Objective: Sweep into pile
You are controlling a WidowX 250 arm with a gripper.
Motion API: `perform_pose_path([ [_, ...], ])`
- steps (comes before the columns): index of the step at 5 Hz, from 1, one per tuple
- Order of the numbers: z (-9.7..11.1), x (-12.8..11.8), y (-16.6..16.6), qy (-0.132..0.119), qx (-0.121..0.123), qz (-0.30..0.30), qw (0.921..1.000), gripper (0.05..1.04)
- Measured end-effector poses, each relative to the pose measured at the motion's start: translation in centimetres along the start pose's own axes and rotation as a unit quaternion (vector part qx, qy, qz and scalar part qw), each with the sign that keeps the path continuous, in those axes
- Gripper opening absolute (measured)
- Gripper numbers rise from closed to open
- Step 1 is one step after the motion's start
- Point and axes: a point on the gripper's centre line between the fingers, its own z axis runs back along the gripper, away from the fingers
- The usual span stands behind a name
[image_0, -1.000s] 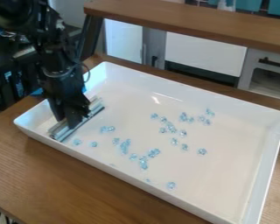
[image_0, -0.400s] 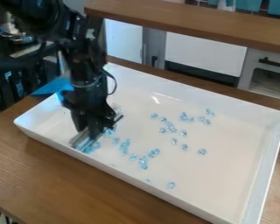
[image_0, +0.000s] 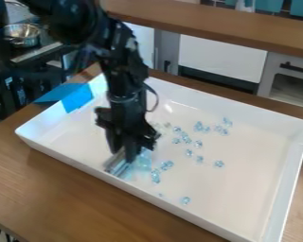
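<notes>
The black gripper [image_0: 125, 153] hangs over the left-centre of the white tray, shut on a silvery, blade-like sweeping tool [image_0: 119, 163] held low against the tray floor. Pale blue clear pieces [image_0: 155, 176] lie close on the tool's right side, some of them partly hidden by the gripper. More pieces [image_0: 185, 138] are scattered over the middle of the tray, and a lone piece [image_0: 185, 200] rests near its front wall.
High white walls surround the tray [image_0: 287, 189] on a wooden table [image_0: 72, 198]. Blue tape [image_0: 77, 97] marks the tray's back left edge. A raised wooden ledge [image_0: 211, 28] runs behind, and a metal pot [image_0: 21, 35] stands at the upper left.
The gripper and its tool have moved right from the tray's left end. Pieces that lay farther left are now gathered against the tool or hidden behind it. The blue tape has come into view.
</notes>
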Motion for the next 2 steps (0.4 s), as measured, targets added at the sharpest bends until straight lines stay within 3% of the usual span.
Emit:
perform_pose_path([
  [2, 0.1, -0.2, -4.8, 0.0, -0.033, -0.022, 0.9992, 0.341],
])
